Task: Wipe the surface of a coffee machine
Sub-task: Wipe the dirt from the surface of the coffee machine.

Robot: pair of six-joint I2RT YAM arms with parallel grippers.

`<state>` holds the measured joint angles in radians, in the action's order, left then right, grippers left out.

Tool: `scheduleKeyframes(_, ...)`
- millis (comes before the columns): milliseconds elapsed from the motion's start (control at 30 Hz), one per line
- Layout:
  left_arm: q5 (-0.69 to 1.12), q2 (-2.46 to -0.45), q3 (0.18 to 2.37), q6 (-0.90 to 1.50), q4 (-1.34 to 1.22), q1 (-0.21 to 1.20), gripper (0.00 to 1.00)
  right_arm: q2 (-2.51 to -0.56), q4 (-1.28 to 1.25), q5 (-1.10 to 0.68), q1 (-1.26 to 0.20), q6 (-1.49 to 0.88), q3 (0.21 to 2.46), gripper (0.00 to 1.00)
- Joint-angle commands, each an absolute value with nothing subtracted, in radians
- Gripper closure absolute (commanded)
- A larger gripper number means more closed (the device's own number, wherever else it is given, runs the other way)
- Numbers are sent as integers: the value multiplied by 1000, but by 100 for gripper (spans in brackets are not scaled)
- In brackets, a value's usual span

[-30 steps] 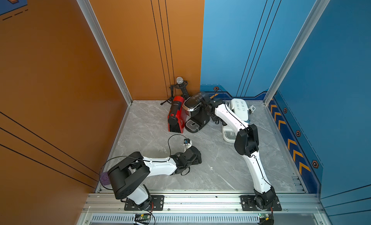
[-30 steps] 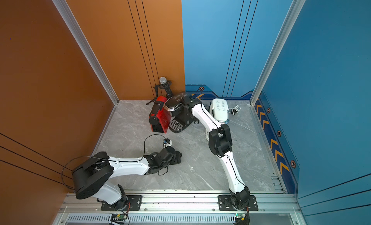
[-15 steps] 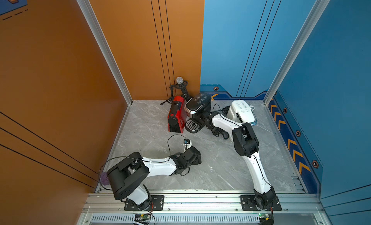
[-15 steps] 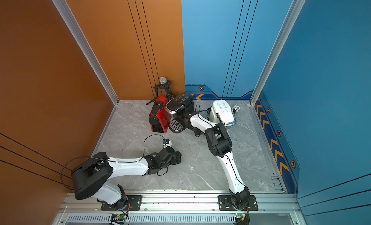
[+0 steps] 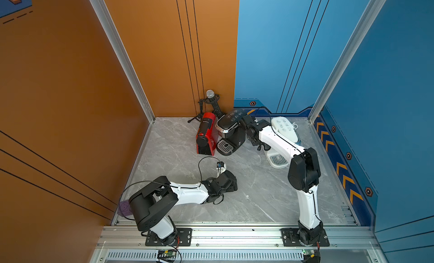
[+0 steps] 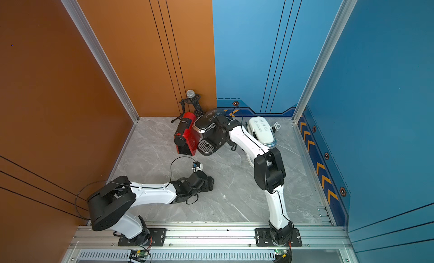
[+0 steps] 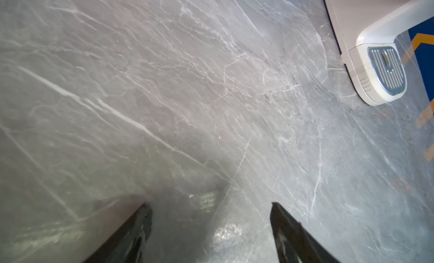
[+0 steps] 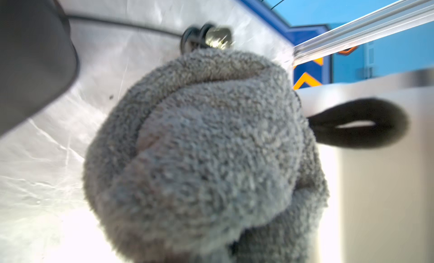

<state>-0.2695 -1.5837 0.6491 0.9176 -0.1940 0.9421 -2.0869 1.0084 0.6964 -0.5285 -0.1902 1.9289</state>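
Cloth (image 8: 206, 156), grey terry, pinched in our right gripper (image 5: 244, 120), blocks its camera beside the black coffee machine (image 5: 231, 132), upper centre; our left gripper (image 7: 210, 204) gapes empty.

- Our left arm (image 5: 187, 194) lies low near the surface's front edge, left gripper (image 7: 211, 206) spread, empty.
- Our right arm (image 5: 277, 138) reaches the far edge, right gripper (image 5: 244, 120) clamped on grey cloth (image 8: 206, 144).

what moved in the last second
The right claw, shut on the grey cloth, swept down beside the black coffee machine toward the table, then came back up near its top. Nothing was taken or let go. The left claw stayed open and low; the red machine did not move, but the white machine shifted and turned.
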Motion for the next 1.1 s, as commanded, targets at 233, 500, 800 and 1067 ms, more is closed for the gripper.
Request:
scheduleKeyframes(233, -272, -1590, 657, 920, -182, 953, 19, -2174, 923, 703, -499, -212, 1689, 93)
scheduleKeyframes(500, -264, -1604, 669, 919, -182, 954, 19, -2178, 856, 675, -499, -223, 1609, 93)
scheduleKeyframes(800, -267, -1605, 675, 918, -181, 959, 19, -2091, 898, 712, -490, -138, 1854, 92)
scheduleKeyframes(1067, -271, -1595, 673, 919, -182, 963, 19, -2177, 909, 683, -452, -146, 1911, 92)
